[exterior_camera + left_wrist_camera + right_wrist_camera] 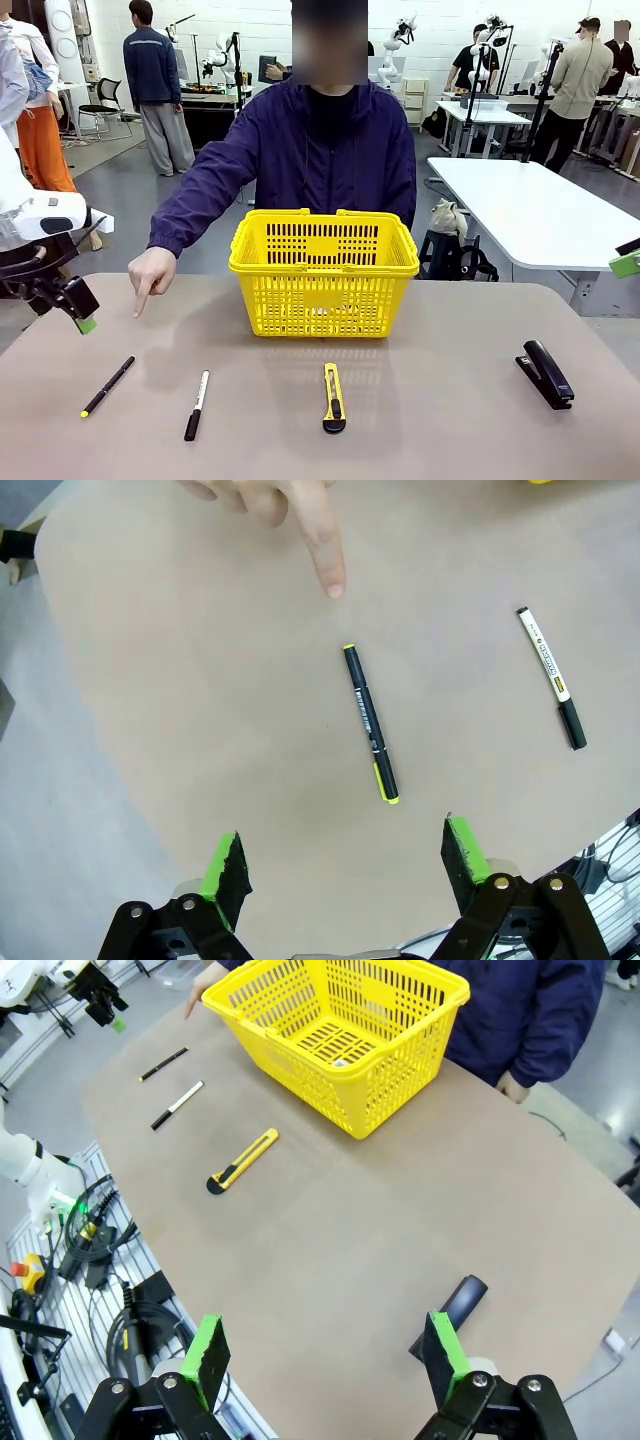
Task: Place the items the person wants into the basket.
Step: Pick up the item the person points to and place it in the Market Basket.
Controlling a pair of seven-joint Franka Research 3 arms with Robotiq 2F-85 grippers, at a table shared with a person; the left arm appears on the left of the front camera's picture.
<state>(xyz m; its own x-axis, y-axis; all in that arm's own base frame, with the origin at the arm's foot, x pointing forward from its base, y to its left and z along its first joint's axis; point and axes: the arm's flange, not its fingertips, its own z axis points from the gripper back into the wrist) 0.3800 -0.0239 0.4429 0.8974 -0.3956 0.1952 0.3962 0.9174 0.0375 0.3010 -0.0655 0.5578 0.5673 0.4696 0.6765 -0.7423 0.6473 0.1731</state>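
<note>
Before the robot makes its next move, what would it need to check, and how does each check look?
1. Wish readable: the hand points a finger down, closest to the black pen: ok.
2. Is the left tool open over the pen: ok.
3. Pen lies free, apart from the white marker: ok.
4. Is the basket upright, top open: ok.
5. Is the right tool open, holding nothing, high above the table: ok.
6. Hand out of the left tool's path: cannot tell.

Before the basket point(322, 270) lie pen point(108, 386), marker point(197, 405), knife point(333, 398); stapler point(545, 374) far right.
</note>
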